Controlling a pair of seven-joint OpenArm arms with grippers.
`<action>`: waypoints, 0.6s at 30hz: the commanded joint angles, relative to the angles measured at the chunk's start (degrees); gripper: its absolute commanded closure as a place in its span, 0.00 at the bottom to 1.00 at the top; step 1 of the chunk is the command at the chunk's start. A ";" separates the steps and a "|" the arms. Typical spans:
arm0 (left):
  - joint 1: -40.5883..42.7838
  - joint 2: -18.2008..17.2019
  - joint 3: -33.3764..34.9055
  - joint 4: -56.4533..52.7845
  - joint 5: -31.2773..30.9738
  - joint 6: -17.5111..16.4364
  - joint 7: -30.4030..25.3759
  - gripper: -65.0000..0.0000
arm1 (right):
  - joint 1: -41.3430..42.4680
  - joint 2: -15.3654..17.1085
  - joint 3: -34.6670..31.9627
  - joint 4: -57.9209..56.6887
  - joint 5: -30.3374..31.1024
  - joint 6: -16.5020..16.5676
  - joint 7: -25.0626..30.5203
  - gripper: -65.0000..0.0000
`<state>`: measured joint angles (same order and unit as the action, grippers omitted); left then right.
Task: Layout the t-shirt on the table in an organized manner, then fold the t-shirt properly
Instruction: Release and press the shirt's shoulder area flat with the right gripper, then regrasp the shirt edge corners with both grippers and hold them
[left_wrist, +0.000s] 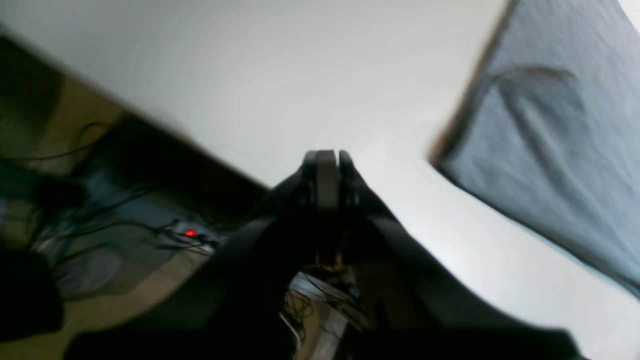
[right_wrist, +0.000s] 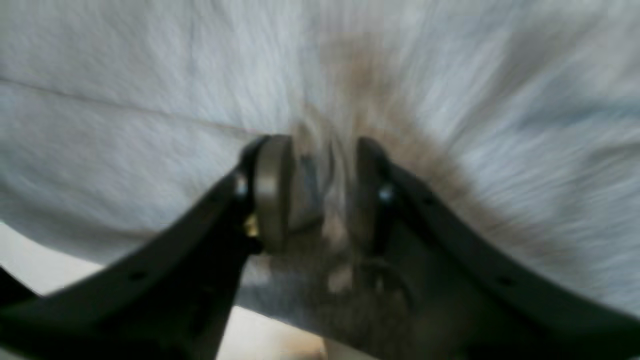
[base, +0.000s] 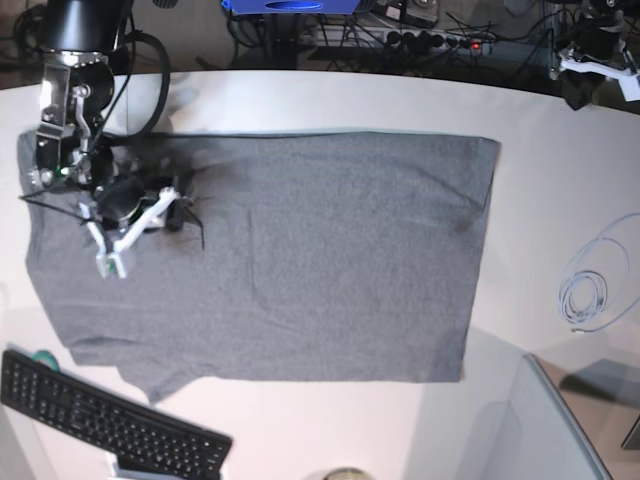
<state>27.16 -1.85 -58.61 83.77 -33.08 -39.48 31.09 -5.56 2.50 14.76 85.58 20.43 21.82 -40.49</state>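
The right gripper (right_wrist: 320, 192) stands parted directly over the t-shirt (base: 330, 250), seemingly letting the cloth lie flat. The left gripper (left_wrist: 327, 172), pinched together and empty, hangs above the bare table (left_wrist: 280, 80), the shirt off to its side.

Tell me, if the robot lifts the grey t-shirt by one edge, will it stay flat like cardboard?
Probably not. The t-shirt looks like soft knit lying limp on the table, so it would likely droop. It shows small wrinkles, so pushing would probably bunch it.
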 joint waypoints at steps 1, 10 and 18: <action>0.49 -0.66 0.72 1.73 -0.99 -0.52 -1.16 1.00 | -0.90 -0.26 1.89 2.73 0.37 0.02 2.47 0.64; -2.15 -0.39 12.85 8.50 -0.99 -0.52 -1.16 1.00 | -7.23 -1.58 16.58 5.89 0.28 0.02 7.22 0.65; -13.14 -0.39 20.85 1.73 10.09 2.87 -1.42 1.00 | -6.09 1.15 23.26 -2.55 0.10 0.02 7.22 0.95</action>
<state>14.00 -1.91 -37.63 84.33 -20.99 -36.18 31.16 -12.21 2.94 37.80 82.04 19.84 21.63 -34.48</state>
